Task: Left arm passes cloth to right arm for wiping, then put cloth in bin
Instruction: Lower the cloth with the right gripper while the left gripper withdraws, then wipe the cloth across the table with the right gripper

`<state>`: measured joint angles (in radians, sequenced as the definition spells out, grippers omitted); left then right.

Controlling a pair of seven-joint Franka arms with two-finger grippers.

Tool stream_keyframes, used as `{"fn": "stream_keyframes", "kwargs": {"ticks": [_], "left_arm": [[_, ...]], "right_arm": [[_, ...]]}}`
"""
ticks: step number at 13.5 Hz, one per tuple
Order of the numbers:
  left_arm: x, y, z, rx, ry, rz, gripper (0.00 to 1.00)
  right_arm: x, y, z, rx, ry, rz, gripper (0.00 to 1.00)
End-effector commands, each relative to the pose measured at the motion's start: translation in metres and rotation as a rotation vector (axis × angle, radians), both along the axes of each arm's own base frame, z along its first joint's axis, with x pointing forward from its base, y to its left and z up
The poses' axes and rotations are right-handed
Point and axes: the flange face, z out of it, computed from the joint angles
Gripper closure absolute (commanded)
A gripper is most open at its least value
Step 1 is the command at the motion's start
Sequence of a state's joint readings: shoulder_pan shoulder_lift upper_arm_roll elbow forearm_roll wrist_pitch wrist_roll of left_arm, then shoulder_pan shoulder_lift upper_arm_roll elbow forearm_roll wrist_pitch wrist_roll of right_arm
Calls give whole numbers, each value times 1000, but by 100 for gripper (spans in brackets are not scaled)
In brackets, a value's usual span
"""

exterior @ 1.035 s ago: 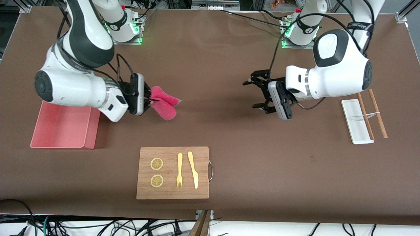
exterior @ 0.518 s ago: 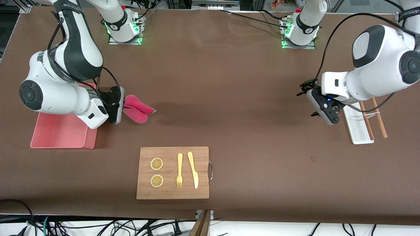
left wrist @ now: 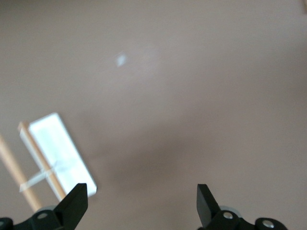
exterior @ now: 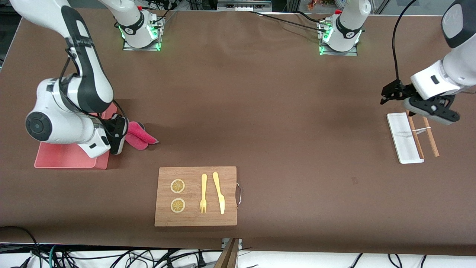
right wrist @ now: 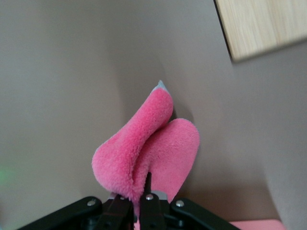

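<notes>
My right gripper (exterior: 124,134) is shut on the pink cloth (exterior: 139,136), which hangs folded low over the brown table right beside the pink bin (exterior: 70,156). In the right wrist view the cloth (right wrist: 153,148) is pinched between the closed fingers (right wrist: 152,191). The right arm covers much of the bin. My left gripper (exterior: 388,96) is open and empty, up in the air over the table beside the white tray (exterior: 403,137) at the left arm's end. Its spread fingertips (left wrist: 76,201) show in the left wrist view with nothing between them.
A wooden board (exterior: 196,196) with two lemon slices, a yellow fork and a yellow knife lies near the front edge. Wooden chopsticks (exterior: 427,130) lie beside the white tray (left wrist: 60,148). The board's corner (right wrist: 259,24) shows in the right wrist view.
My right gripper has carried the cloth lower and toward the bin. My left arm has pulled back toward its end of the table, over the white tray area.
</notes>
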<state>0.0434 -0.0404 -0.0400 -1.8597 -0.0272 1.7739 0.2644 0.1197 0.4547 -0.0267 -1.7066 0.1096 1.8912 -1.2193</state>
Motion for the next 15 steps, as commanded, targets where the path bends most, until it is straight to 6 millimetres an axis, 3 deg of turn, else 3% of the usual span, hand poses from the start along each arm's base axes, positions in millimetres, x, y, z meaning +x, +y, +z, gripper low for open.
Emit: {"fn": "stream_keyframes", "kwargs": {"ticks": [1,2,4,7,13,15], "left_arm": [[-15,16,2,42,22,268,0],[-18,19,1,55,49,387,0],[-16,26,24,102,52,427,0],[-8,8,37,114,73,392,0],[9,9,53,101,70,259,0],[14,9,56,96,22,251,0]], "right_arm": [[-1,7,-23,-56,8,-61,100],[-1,24,-29,-61,2,-75,100],[-3,62,-36,-84,-16,-129,100],[-13,123,-46,-100,-48,-187,100],[-65,265,-41,-99,-13,-385,100],[-81,304,-35,-111,-22,-432,100]]}}
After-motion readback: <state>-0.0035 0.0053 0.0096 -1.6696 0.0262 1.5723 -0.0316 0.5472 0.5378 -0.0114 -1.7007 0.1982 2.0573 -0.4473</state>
